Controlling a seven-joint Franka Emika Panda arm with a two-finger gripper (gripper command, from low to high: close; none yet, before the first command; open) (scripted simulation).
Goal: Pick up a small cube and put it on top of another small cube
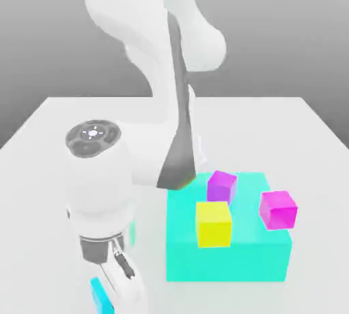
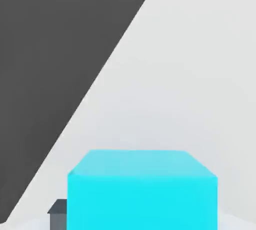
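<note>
A small sky-cyan cube lies on the white table at the front of the exterior view's left, partly hidden by my hand. My gripper is down over it. In the hand view the same small cube sits close between the fingers, and one dark fingertip rests against its side. The jaws look shut on it. A yellow small cube of about the same size stands at the front edge of a large turquoise block.
A purple cube and a magenta cube rest on the turquoise block too. The white arm rises behind my hand. The table edge runs near the cyan cube, with dark floor beyond it.
</note>
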